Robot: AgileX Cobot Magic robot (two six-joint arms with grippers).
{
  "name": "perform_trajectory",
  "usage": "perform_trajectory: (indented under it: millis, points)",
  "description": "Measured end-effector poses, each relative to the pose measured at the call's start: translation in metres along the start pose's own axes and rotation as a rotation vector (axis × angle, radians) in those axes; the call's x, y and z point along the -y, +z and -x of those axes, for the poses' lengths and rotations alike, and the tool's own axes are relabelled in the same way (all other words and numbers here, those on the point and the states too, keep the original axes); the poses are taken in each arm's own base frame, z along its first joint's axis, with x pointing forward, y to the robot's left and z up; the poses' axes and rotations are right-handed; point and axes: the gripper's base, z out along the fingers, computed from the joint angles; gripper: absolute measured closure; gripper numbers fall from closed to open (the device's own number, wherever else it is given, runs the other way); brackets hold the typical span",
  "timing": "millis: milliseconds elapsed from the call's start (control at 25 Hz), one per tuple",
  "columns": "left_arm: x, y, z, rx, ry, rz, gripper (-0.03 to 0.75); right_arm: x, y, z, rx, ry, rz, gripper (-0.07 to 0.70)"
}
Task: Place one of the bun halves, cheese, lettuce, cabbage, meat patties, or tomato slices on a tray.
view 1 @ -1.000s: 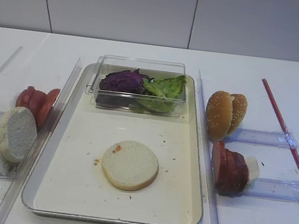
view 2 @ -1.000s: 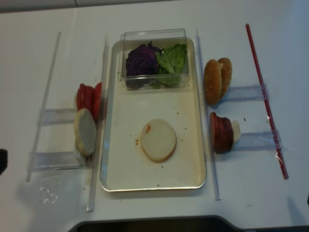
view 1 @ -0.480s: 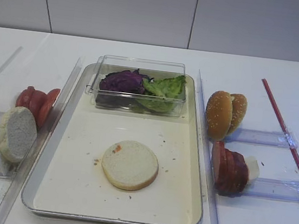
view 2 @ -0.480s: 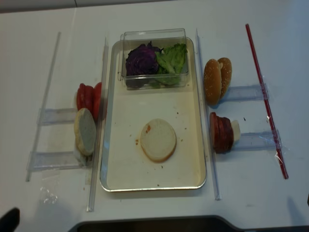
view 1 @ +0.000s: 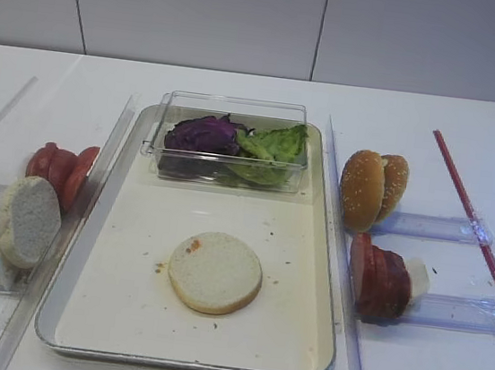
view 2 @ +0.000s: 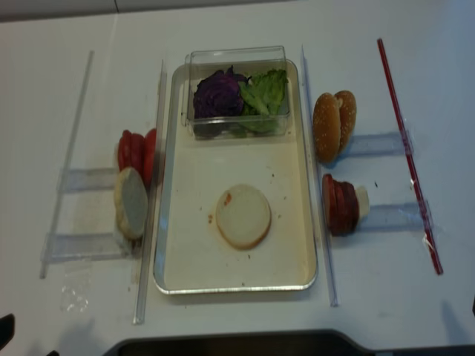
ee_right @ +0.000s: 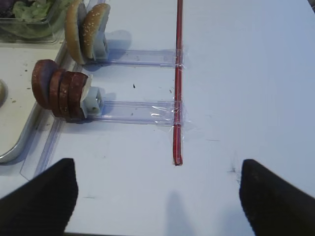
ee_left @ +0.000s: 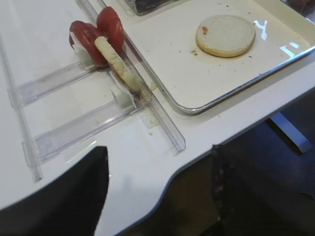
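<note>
One pale round bun half (view 1: 215,272) lies cut side up mid-tray on the big silver-rimmed metal tray (view 1: 121,328); purple cabbage (view 1: 202,132) and green lettuce (view 1: 275,143) sit at its far end.

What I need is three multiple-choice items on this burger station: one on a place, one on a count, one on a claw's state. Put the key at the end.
1. Where does the pale bun half that lies flat rest?
A. on the tray
B. off it, to the left
C. off it, to the right

2. How many sesame-seeded bun halves stand right of the tray?
A. one
B. two
C. four

3. How is the left claw?
A. shut on a piece of food
B. open and empty
C. shut on nothing

Key:
1 A, the bun half lies cut face up on the tray's cream surface.
2 B, two seeded halves stand side by side on edge.
3 B, the left wrist view shows the fingers wide apart with nothing between them.
</note>
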Motion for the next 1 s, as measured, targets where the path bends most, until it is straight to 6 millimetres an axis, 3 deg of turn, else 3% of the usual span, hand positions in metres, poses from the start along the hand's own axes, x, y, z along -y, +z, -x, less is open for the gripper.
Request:
perform_trajectory:
  millis: [200, 1000]
  points:
    - [0.000, 0.011, -0.003, 0.010, 0.003, -0.004, 0.264, 0.000, 0.000, 0.000, 0.000, 0.000, 0.000, -0.056]
    - [-0.010, 0.016, -0.010, -0.040, -0.096, 0.106, 0.264, 0.000, 0.000, 0.000, 0.002, 0.000, 0.000, -0.056]
